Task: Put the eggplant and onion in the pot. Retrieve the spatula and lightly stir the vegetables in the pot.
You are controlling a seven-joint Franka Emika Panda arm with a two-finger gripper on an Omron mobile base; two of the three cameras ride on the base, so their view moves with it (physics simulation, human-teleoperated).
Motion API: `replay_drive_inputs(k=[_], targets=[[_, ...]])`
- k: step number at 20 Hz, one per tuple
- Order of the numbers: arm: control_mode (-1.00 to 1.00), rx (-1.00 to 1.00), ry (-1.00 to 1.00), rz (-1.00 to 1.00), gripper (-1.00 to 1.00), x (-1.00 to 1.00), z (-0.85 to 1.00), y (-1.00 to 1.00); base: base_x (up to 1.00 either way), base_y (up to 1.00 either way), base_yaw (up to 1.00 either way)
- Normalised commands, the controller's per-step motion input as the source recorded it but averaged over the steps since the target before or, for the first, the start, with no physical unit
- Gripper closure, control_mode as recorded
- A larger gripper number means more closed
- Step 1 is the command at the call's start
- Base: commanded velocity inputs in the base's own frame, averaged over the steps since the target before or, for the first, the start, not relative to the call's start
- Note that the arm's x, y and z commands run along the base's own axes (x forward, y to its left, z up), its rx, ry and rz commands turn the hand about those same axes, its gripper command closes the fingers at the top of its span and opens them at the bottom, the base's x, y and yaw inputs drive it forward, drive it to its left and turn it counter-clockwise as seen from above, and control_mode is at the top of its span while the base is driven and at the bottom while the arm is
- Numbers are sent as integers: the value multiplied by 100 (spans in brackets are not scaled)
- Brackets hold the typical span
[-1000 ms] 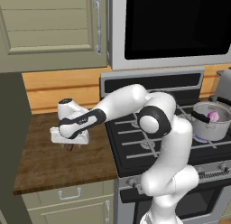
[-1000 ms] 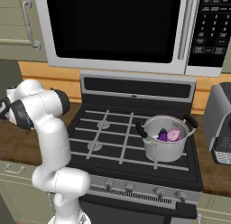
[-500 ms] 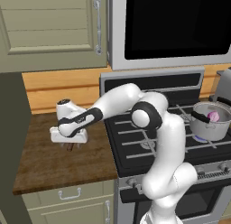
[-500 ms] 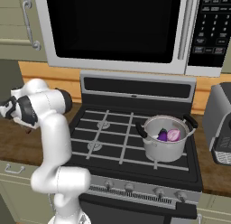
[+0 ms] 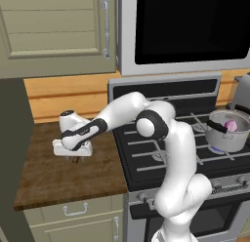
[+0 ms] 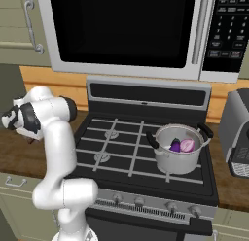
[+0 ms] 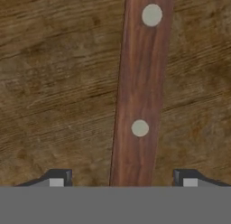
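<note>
In the hand view the spatula (image 7: 140,92) runs up the middle of the frame, its reddish-brown wooden handle with two pale rivets lying flat on the wooden counter (image 7: 54,83). The jaws (image 7: 122,180) stand released, one tip at the lower left and one at the lower right, the handle between them and touching neither. At the right of the right base view, the pot (image 6: 179,148) on the stove (image 6: 121,147) holds the eggplant (image 6: 175,145) and onion (image 6: 187,145) side by side.
</note>
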Motion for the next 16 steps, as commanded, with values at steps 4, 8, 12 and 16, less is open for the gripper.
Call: replay_drive_inputs(k=[4, 8, 12, 16], targets=[[-100, 0, 0, 0, 100, 0, -45, 15, 0, 0, 0], [-100, 0, -1, 0, 100, 0, -51, 1, 0, 0, 0], [-100, 0, -10, 0, 100, -17, -52, 0, 0, 0, 0], [-100, 0, -24, 0, 100, -80, -77, -17, 0, 0, 0]])
